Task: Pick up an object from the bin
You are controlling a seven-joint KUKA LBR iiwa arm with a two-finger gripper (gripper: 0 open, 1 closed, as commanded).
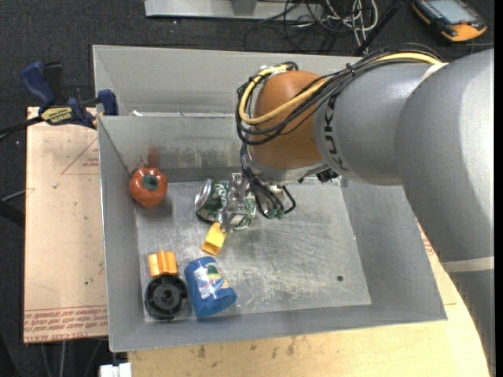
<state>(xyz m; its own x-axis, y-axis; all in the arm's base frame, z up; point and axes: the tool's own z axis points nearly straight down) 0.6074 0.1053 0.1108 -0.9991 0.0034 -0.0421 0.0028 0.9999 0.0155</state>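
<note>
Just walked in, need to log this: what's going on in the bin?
The arm's gripper is low in the bin, right beside a crushed green can, with a small yellow block just in front. Whether it has hold of the can isn't clear. A tomato, black wheel and blue cup lie further left.

arm (409, 108): thick, smooth, silver-grey | lettering (334, 144): dark "KUKA" near the wrist | wrist cover (283, 128): round, glossy orange | cables (253, 100): yellow and black, looped over the cover | end effector (234, 212): small, silvery metal
</note>
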